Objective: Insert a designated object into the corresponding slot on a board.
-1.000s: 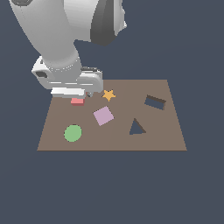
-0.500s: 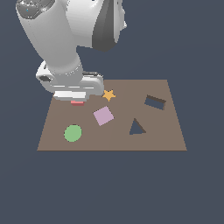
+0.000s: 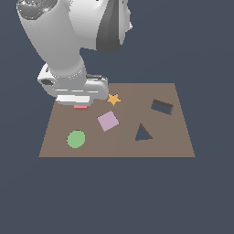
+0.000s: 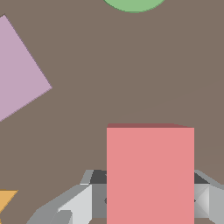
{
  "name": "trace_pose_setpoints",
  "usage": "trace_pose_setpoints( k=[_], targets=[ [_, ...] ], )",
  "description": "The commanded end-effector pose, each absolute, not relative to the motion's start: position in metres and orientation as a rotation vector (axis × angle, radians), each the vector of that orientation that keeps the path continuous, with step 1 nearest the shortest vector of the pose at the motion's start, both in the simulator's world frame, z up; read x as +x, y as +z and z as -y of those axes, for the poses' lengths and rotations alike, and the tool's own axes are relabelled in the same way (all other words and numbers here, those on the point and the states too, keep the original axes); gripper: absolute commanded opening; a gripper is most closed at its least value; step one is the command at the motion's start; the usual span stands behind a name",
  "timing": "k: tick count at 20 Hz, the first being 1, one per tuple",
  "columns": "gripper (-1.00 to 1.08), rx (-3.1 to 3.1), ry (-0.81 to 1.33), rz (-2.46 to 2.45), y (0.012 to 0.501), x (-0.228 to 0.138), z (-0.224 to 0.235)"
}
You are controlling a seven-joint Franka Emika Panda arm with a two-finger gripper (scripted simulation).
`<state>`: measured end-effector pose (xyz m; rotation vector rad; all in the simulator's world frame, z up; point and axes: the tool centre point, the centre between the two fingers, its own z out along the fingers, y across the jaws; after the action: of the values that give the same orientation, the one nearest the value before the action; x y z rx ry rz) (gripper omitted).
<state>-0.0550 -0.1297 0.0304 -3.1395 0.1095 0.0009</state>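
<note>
Red block: the red block [image 3: 81, 108] is being seen at the left centre of the exterior frame, only its lower edge peeping out from under the arm's hand; in the wrist view the red block [image 4: 150, 173] is filling the lower middle of the frame.
Jaws: the gripper [image 4: 150, 199] is being shown with grey finger parts on both flanks of the block, so the jaws are being judged as straddling it; whether they are pinching it or only standing spread about it cannot be told, since the contact faces are hidden.
Lift: whether the block is resting on the board or being held just above it cannot be told from either view.
Board: the brown board [image 3: 173, 146] is being seen lying flat across the middle of the exterior frame.
Slot: the dark rectangular slot [image 3: 162, 107] is being seen at the right of centre, slightly tilted, well apart from the block.
Key relation: the slot is lying toward the exterior view's right of the jaws, at much the same height in the frame, with the orange star [image 3: 113, 98] and lilac square [image 3: 108, 120] between.
Long axis: the block's edges are being seen square to the wrist frame, whereas the slot is tilted, so a large twist, near a quarter turn, is being judged necessary.
Other hole: the triangular hole [image 3: 143, 133] is lying below and to the left of the slot and is not the target.
</note>
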Motion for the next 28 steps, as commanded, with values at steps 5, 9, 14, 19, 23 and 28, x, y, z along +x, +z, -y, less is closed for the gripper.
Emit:
trace_pose_setpoints(
  k=[5,9,14,19,23,28],
  targets=[
    [-1.00,-3.142,0.000,-0.028,0.031,-0.046,0.119],
    [-1.00,-3.139,0.000,0.125,0.032,-0.032,0.099],
    [-1.00,-3.114,0.000,0.424,0.034,-0.009,0.055],
    [-1.00,-3.046,0.000,0.775,0.035,0.006,-0.001],
    [-1.00,-2.965,-0.001,1.041,0.037,0.009,-0.047],
    [-1.00,-2.835,0.000,1.356,0.039,0.000,-0.103]
  ],
)
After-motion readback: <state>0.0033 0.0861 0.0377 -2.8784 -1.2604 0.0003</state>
